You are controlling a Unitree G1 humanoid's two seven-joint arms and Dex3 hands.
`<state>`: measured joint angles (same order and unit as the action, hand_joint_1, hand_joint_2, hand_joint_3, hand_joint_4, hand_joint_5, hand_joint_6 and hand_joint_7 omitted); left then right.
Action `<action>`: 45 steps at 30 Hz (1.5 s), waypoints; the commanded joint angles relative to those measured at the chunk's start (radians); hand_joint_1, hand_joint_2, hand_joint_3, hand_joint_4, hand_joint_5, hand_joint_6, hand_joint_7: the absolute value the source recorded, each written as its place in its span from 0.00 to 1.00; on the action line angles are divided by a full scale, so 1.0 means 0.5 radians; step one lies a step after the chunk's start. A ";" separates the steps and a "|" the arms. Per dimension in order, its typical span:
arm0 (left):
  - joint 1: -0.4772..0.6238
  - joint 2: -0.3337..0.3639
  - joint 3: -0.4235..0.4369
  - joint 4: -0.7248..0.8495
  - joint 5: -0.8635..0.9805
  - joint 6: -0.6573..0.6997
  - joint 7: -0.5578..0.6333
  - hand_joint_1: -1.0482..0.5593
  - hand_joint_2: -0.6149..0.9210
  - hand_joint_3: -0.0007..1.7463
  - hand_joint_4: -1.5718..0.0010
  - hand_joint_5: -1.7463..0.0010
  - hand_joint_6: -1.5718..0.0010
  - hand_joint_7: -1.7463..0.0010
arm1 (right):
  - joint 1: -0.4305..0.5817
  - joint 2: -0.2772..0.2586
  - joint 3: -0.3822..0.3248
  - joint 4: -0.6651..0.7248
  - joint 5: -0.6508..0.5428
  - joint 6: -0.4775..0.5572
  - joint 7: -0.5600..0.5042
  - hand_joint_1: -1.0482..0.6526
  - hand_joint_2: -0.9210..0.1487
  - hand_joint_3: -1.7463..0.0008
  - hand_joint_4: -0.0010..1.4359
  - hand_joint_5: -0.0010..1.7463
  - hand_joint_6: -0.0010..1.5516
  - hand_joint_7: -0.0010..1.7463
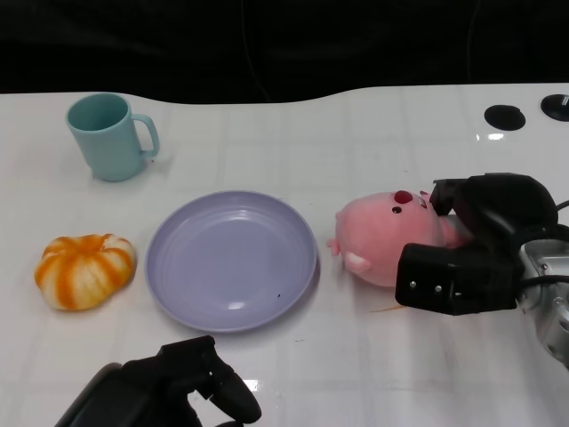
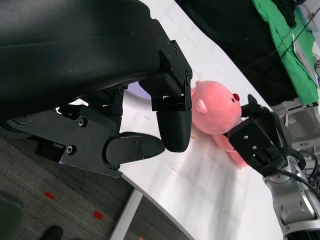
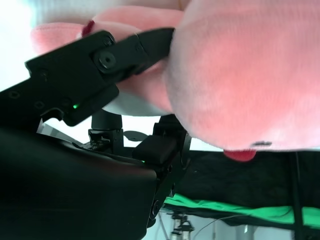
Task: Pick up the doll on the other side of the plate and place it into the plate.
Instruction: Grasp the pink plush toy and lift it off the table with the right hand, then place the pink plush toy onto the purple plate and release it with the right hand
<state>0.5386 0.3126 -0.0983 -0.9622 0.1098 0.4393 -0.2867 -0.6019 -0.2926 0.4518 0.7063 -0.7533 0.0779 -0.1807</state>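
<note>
My right robot hand [image 1: 467, 245] is wrapped around the pink doll [image 1: 382, 236], which lies on the surface [image 1: 356, 356] just right of the purple plate [image 1: 231, 260], ready to lift across. The left robot hand [image 1: 178, 391] rests near me, fingers curled, holding nothing.

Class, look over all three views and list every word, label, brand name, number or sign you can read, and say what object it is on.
None: no view shows readable text.
The teal mug, lilac plate, orange pumpkin toy and pink doll carry no writing.
The right hand and left hand show only screws and bare black shells.
In the right wrist view, a small green light glows on that hand, but it is no sign.
</note>
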 commanded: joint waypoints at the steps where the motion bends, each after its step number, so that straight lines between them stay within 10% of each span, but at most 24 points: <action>1: -0.019 0.019 0.010 0.042 0.003 -0.019 0.000 0.51 0.98 0.29 0.62 0.11 0.59 0.32 | 0.058 0.016 -0.114 -0.053 0.110 0.045 -0.042 0.47 0.32 0.48 0.64 1.00 0.44 0.99; 11: -0.045 0.030 0.017 0.086 0.002 0.017 -0.004 0.52 0.97 0.29 0.60 0.11 0.60 0.32 | 0.174 0.027 -0.208 -0.246 0.168 -0.028 -0.207 0.48 0.39 0.42 0.64 1.00 0.51 0.85; 21: -0.050 0.022 -0.002 0.156 0.001 -0.054 0.001 0.53 0.98 0.28 0.61 0.11 0.60 0.31 | 0.147 0.093 -0.267 -0.462 0.262 -0.155 -0.230 0.47 0.44 0.33 0.68 1.00 0.47 1.00; 34: -0.042 -0.011 -0.071 0.160 0.039 -0.063 0.031 0.53 0.98 0.27 0.60 0.11 0.60 0.32 | -0.042 0.354 -0.134 -0.614 0.222 -0.150 -0.024 0.49 0.57 0.18 0.67 1.00 0.48 1.00; 45: -0.053 -0.009 -0.206 0.111 0.170 -0.015 0.035 0.54 0.99 0.28 0.60 0.12 0.61 0.32 | -0.218 0.607 0.066 -0.319 0.161 -0.201 -0.017 0.47 0.55 0.29 0.67 1.00 0.48 1.00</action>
<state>0.5082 0.3035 -0.1976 -0.8896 0.1859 0.4241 -0.2775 -0.6770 0.0008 0.4853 0.5275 -0.6746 -0.0184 -0.1788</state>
